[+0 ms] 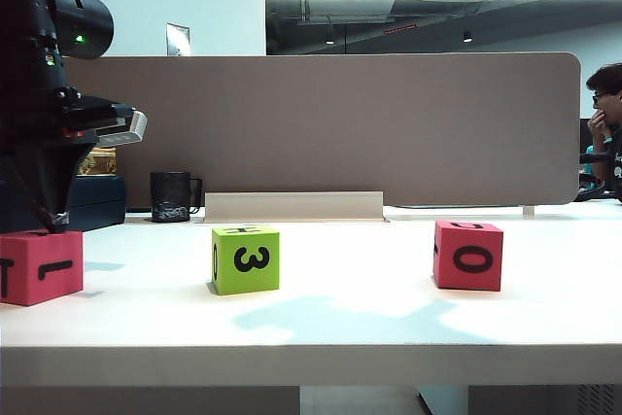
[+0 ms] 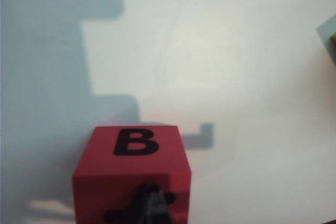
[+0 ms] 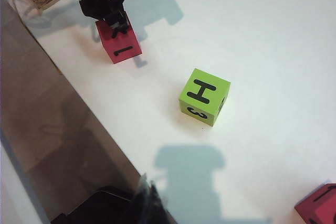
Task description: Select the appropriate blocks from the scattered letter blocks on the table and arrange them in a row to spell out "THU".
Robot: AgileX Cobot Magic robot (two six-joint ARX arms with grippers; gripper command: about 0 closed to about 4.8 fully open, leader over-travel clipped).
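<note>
**White table, three blocks well apart, no row formed**

White tabletop [image 1: 389,323] runs wide under a grey-brown divider panel [image 1: 389,133], with a black mug [image 1: 172,196] at its back edge. Going by the exterior view as a clock face, the lime green block [image 1: 245,259] sits near the centre with H on top, the red block [image 1: 39,266] lies out at nine o'clock, and the other red block [image 1: 468,255] at about three o'clock. All three stand well apart from each other, so the word is not yet laid out and the whole gathering remains.

The left gripper [image 1: 49,213] is at nine o'clock, its fingers pressed together and its tip resting on the top of the nine o'clock red block, holding nothing. I judge it is nudging or about to reposition that block. The right gripper [image 3: 149,203] hangs high at about twelve o'clock, fingers shut and empty, looking down over the green block.
</note>
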